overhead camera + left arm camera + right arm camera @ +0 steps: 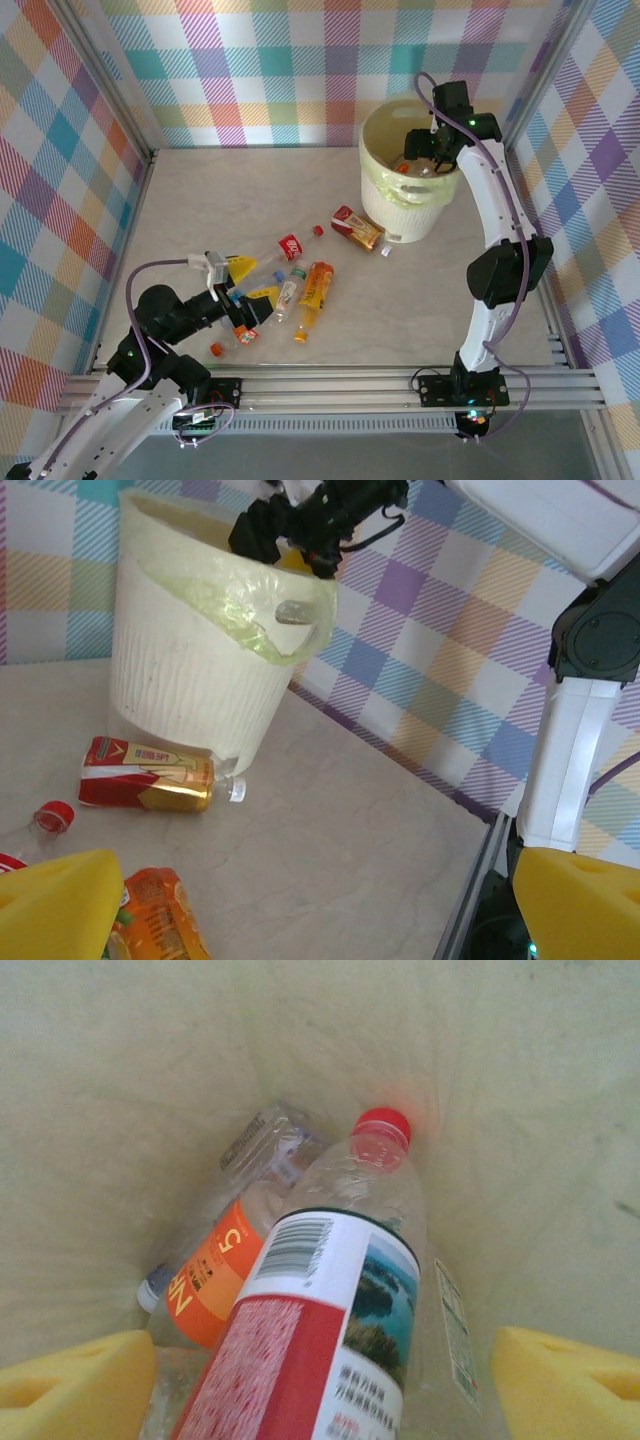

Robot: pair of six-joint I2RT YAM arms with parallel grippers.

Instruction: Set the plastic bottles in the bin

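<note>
The bin [400,215] stands at the back right, pale yellow with a thin liner. My right gripper [437,150] hangs over its mouth, open. Between its yellow pads [75,1385], with a gap on each side, lies a clear bottle with a red and white label and a red cap [320,1310]. It rests on an orange-labelled bottle [210,1280] inside the bin. My left gripper [252,282] is open and high over a cluster of several bottles at the front left. A red and gold bottle [145,775] lies against the foot of the bin [180,680].
An orange bottle [315,285] and a red-capped clear bottle [285,248] lie at the edge of the cluster. Bare tabletop [430,300] stretches between the cluster and the right arm. Checked walls close in the back and both sides.
</note>
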